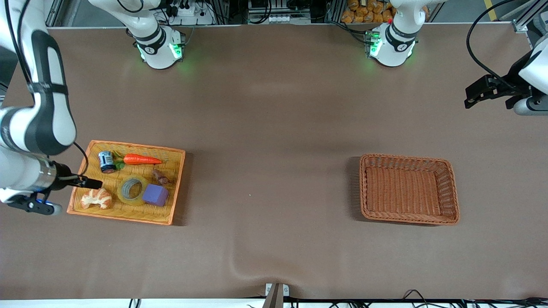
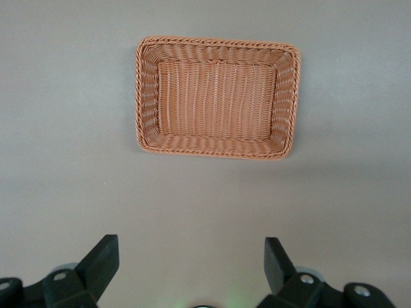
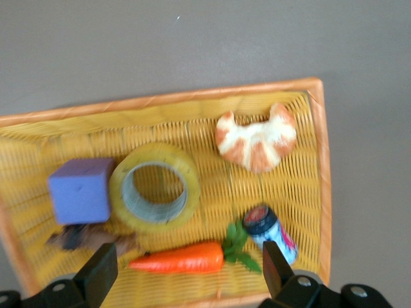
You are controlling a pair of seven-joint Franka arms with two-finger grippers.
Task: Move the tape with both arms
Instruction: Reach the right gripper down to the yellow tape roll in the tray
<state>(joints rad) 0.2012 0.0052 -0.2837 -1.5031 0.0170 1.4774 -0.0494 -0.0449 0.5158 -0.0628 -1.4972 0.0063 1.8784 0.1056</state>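
Status: nothing transferred yet. The tape lies flat in the yellow tray, touching the purple cube, with the croissant, carrot, small can and a small brown item around it in the same tray.

Right gripper: fingers spread wide, holding nothing, hovering over the edge of the tray at the right arm's end of the desk. In its wrist view the tape sits just ahead of the fingers and well below them; no contact.

Left gripper: fingers also wide apart, empty, up over bare desk at the left arm's end; this arm waits. The brown wicker basket lies ahead of it and holds nothing.

Judgement: task at its very start. Left to do: right gripper descends and grasps the roll, carries it toward mid-desk, hands it to the left gripper, which probably places it in the basket.
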